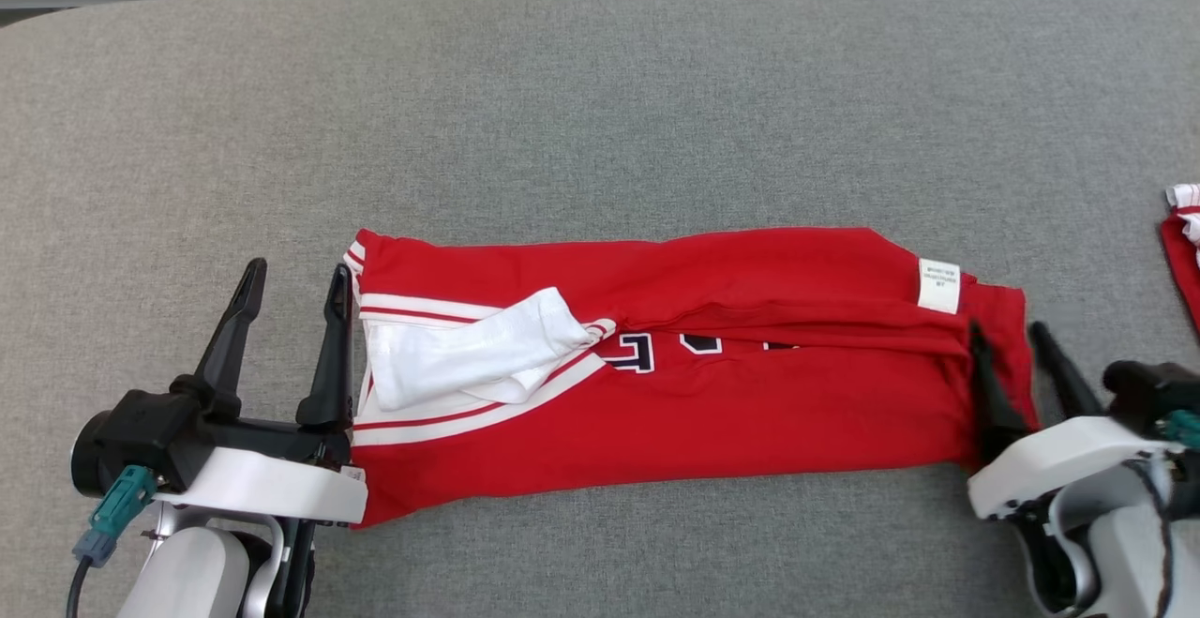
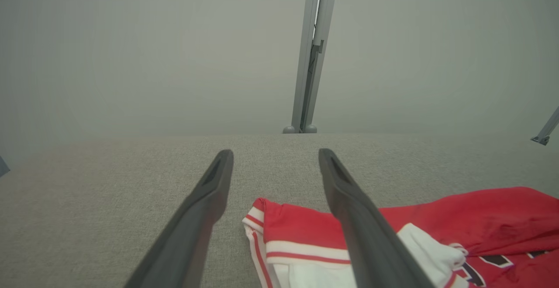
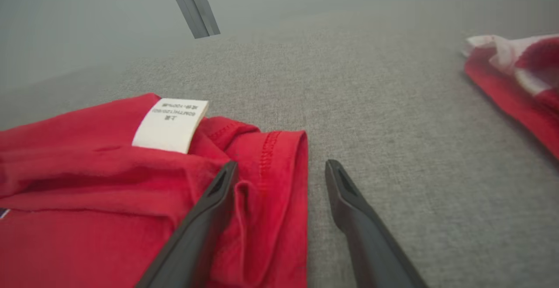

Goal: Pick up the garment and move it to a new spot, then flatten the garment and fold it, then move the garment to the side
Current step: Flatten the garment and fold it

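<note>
At each end of the red garment (image 1: 712, 412), the left fingers (image 1: 333, 346) and right fingers (image 1: 989, 388) stand spread.

2 red white-trimmed fabric garments: folded jersey (image 1: 712, 412), second garment (image 1: 1183, 262) at edge. 1 white sewn label (image 1: 938, 285). 1 grey fabric worktop (image 1: 600, 112).

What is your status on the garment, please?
Left end effector open at collar edge. Right end effector open at hem edge. Red jersey with white trim folded lengthwise on grey fabric table. Second red garment far right, apart.
</note>
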You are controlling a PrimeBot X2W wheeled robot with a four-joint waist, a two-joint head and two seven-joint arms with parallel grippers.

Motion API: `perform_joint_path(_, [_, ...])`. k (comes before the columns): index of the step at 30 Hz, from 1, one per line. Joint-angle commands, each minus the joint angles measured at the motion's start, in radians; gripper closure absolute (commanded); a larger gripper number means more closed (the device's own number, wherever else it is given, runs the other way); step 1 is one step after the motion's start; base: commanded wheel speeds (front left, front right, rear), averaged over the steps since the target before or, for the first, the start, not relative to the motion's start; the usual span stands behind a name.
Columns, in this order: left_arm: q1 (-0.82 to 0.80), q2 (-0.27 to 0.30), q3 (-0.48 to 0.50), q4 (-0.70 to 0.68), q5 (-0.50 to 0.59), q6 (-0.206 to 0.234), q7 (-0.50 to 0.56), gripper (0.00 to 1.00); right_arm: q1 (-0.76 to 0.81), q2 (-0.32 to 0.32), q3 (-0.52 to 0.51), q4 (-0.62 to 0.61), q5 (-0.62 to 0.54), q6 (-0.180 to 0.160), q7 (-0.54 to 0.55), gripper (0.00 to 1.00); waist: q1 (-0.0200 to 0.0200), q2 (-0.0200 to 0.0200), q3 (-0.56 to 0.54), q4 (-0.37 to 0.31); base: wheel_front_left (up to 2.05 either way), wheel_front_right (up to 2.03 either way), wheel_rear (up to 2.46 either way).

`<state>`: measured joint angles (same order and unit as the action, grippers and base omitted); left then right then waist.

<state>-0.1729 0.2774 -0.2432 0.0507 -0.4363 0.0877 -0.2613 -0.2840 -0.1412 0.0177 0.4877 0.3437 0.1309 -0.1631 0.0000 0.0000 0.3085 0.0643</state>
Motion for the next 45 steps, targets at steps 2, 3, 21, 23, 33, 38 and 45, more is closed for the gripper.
perform_joint_path(2, [-0.018,0.003,0.000,0.008,0.004,-0.006,-0.003,0.00,-0.018,0.004,0.045,0.030,0.037,0.000,-0.018,0.00,0.0000,0.0000,0.004,0.000,0.00,0.00,0.00])
perform_joint_path(3, [-0.020,0.002,0.000,0.009,0.003,-0.007,-0.003,0.00,-0.015,0.009,0.063,0.042,0.053,0.000,-0.021,0.00,0.0000,0.0000,0.005,0.001,0.00,0.00,0.00])
perform_joint_path(21, [-0.023,0.006,0.011,0.012,0.003,-0.005,-0.003,0.00,-0.020,-0.080,0.062,0.052,0.138,-0.001,-0.098,1.00,0.0000,0.0000,0.009,-0.032,0.00,0.00,0.00])
perform_joint_path(23, [-0.023,0.006,0.011,0.011,0.003,-0.006,-0.003,0.00,-0.017,-0.092,0.041,0.049,0.137,-0.001,-0.097,1.00,0.0000,0.0000,0.009,-0.035,0.00,0.00,0.00])
perform_joint_path(33, [-0.029,0.005,0.012,0.005,0.003,-0.009,-0.003,0.00,-0.026,-0.112,0.001,-0.060,0.134,0.000,-0.074,1.00,0.0000,0.0000,0.008,-0.057,0.00,0.00,0.00])
perform_joint_path(38, [-0.033,0.010,0.010,0.007,0.003,-0.012,-0.003,0.00,-0.005,-0.049,0.099,-0.249,0.149,0.000,-0.033,1.00,0.0000,0.0000,0.008,-0.060,0.00,0.00,0.00])
perform_joint_path(45, [-0.050,0.009,-0.004,0.016,0.000,-0.019,-0.002,0.00,-0.018,0.040,0.299,-0.440,0.169,0.000,0.031,1.00,0.0000,0.0000,0.015,-0.042,0.00,0.00,0.00])
